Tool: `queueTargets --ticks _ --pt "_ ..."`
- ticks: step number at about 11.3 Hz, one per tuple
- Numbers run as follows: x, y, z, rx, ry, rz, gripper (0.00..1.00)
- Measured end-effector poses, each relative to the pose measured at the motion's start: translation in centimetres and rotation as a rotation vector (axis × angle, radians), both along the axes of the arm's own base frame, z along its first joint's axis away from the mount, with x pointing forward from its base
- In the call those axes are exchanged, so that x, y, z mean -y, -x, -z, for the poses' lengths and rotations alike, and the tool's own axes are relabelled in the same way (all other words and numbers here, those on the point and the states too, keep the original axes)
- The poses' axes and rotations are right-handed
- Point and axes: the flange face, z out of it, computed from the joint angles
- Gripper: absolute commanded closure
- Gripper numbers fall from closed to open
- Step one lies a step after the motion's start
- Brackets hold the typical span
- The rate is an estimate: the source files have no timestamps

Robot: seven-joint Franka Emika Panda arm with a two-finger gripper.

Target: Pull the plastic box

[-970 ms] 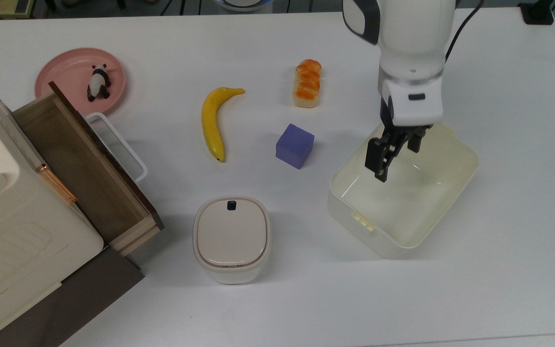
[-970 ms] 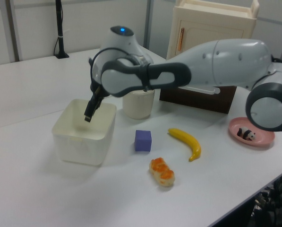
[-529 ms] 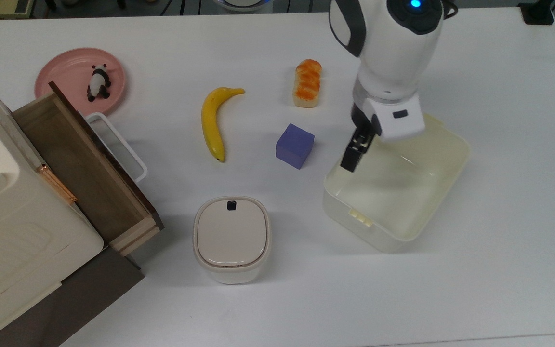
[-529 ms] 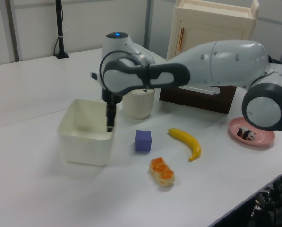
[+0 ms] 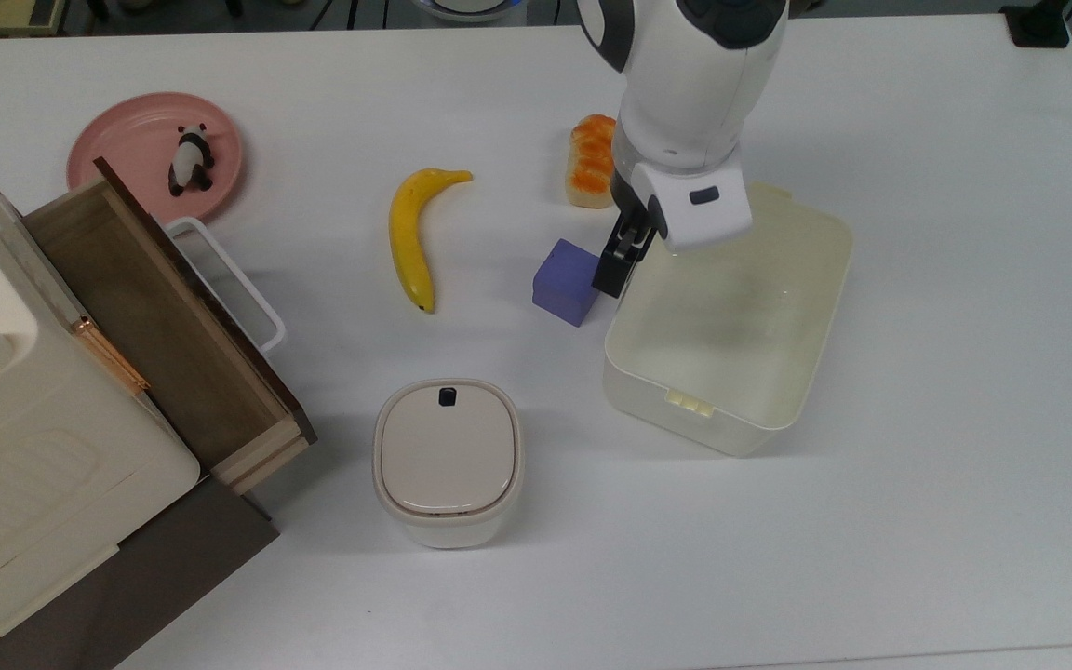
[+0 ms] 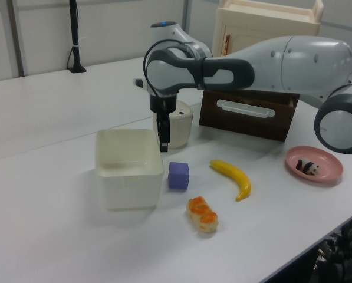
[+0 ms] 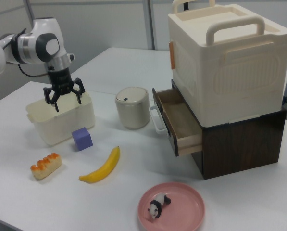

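Gripper [image 7: 64, 99] hung over the plastic box [image 5: 731, 372], fingers spread apart, one finger [image 5: 612, 277] down at the wall on the top view's left. Box stood on the white table [image 5: 964, 372], just beside a purple cube [image 5: 568, 281], near a lidded bin [image 5: 448, 461].

From the left view I see the gripper [image 6: 163, 143] reaching down at the far right corner of the plastic box [image 6: 129, 168], which sits toward the tabletop's [image 6: 46, 224] middle. Just right of the box is 1 purple cube [image 6: 178, 175], then a banana [image 6: 233, 178], with a bread roll [image 6: 202, 214] nearer the front edge. A lidded bin [image 6: 180, 123] stands behind the gripper. A pink plate [image 6: 326, 171] holding 1 panda figure [image 6: 306, 166] lies toward the right edge.
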Motion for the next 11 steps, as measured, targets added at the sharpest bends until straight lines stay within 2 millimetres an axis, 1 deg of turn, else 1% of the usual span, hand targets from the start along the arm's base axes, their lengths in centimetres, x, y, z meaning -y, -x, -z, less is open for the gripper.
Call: queueTargets --ticks 1,2,3,4,5,6,7,8,9,11 --pt "-0.2 0.3 -1.6 0.019 -0.028 0.078 0.00" --pt "0.1 0.6 -4.3 0.054 -0.051 0.180 0.00" --pt "1.0 1.4 -7.5 0.083 -0.064 0.277 0.00" --pt "3.1 2.6 -10.9 0.092 -0.066 0.404 0.00" --pt "6.7 3.8 -13.7 0.084 -0.058 0.529 0.00" --pt "11.3 4.9 -16.1 0.075 -0.049 0.627 0.00" --pt "15.4 6.0 -17.8 0.068 -0.043 0.698 0.00" --pt "18.3 6.8 -18.4 0.058 -0.037 0.755 0.00" --pt "20.1 7.0 -18.1 0.049 -0.031 0.815 0.00" --pt "22.3 6.9 -16.1 0.012 -0.009 0.910 0.00"
